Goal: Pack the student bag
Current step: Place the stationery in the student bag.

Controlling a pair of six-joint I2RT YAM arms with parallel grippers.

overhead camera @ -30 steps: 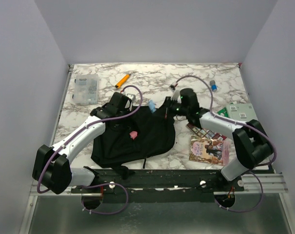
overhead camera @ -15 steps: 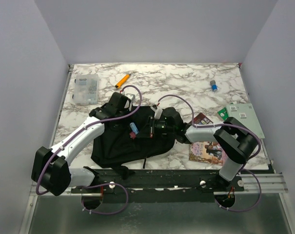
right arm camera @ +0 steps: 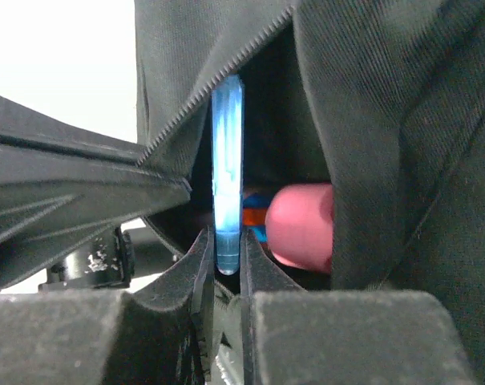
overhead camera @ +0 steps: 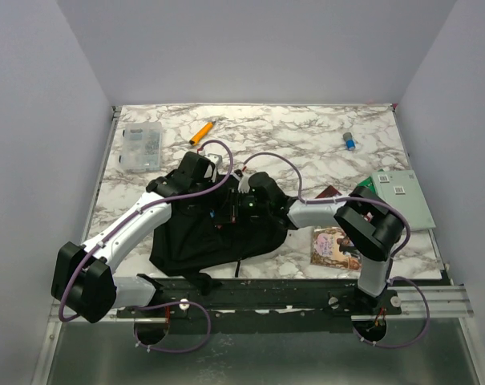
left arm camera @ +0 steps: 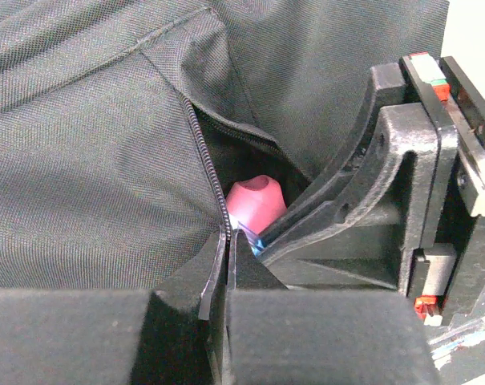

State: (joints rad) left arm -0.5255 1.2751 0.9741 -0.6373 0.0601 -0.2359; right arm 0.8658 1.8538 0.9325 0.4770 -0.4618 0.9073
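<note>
While pinched shut with the left jaws on the zip edge of the student bag [overhead camera: 202,237], holding its pocket mouth [right arm camera: 262,120] apart. Lying flat at the near middle of the table [overhead camera: 306,136], under both arms. Opening the right jaws to let go of the near end of a blue tube [right arm camera: 228,160], long axis straight ahead into the gap, tip past the zip teeth, just left of a pink rounded thing [right arm camera: 302,224] inside. Probably next: pushing straight on with the right arm.

Lab: grey-walled booth [overhead camera: 34,120], marble table [overhead camera: 306,136]
</note>
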